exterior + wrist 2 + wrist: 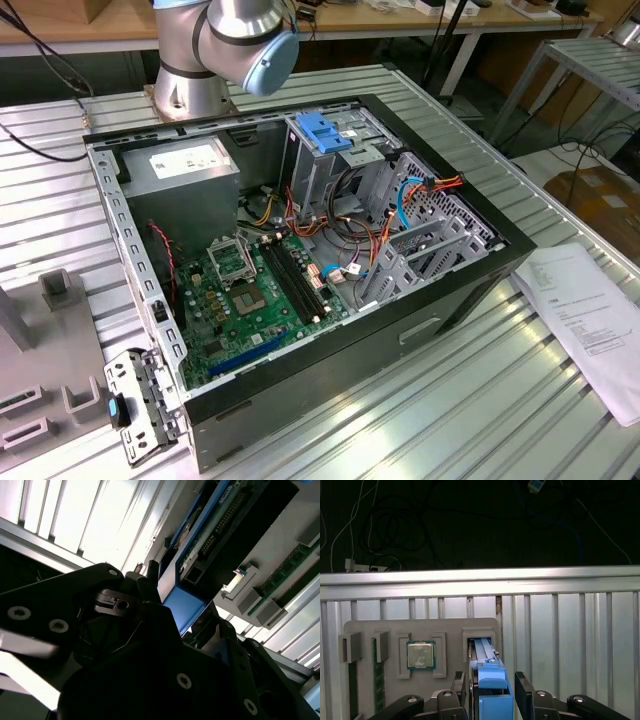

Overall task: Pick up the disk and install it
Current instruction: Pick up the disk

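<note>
The disk (490, 680) stands on edge, its blue carrier rail uppermost, in a slot of the grey parts holder (420, 627) on the slatted table. My gripper (492, 692) is down over it with one black finger (522, 690) on each side, not yet closed on its faces. Seen from below in the second wrist view, the blue rail and the connector edge of the disk (200, 565) run up out of the gripper (187, 622). In the exterior view, the open computer case (470, 300) lies on the table with the arm's base (215, 50) behind it.
The holder also carries a processor chip (421, 655) and memory sticks (379, 680). Inside the case, a drive cage with a fixed blue handle (325, 130) stands beside loose cables (400, 205) and the motherboard (250, 290). A paper sheet (590, 320) lies at the exterior view's right.
</note>
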Controlling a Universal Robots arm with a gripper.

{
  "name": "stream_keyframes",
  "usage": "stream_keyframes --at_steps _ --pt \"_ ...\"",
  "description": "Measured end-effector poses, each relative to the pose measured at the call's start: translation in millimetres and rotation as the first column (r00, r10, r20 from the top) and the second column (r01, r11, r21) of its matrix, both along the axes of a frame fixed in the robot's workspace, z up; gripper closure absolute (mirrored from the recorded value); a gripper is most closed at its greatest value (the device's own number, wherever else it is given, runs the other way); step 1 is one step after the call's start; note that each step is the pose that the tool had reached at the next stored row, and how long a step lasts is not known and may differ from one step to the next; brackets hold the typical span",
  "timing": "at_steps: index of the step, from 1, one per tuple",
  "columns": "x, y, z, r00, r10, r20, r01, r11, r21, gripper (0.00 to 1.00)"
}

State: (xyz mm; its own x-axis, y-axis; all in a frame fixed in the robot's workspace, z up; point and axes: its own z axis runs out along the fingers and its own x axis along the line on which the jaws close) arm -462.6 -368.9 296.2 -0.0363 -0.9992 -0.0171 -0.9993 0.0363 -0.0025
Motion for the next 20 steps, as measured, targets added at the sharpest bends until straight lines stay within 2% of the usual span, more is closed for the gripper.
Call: stream_keyframes --at_steps 9,11,20 --pt "0.0 0.1 -0.1 1.0000 0.000 0.0000 0.000 1.0000 -0.0005 0.50" --pt "0.1 0.1 -0.1 1.0000 0.000 -0.0001 0.000 1.0000 -0.0006 0.63" --pt "0.1 0.0 -0.2 1.0000 0.000 0.0000 0.000 1.0000 -0.0008 0.63"
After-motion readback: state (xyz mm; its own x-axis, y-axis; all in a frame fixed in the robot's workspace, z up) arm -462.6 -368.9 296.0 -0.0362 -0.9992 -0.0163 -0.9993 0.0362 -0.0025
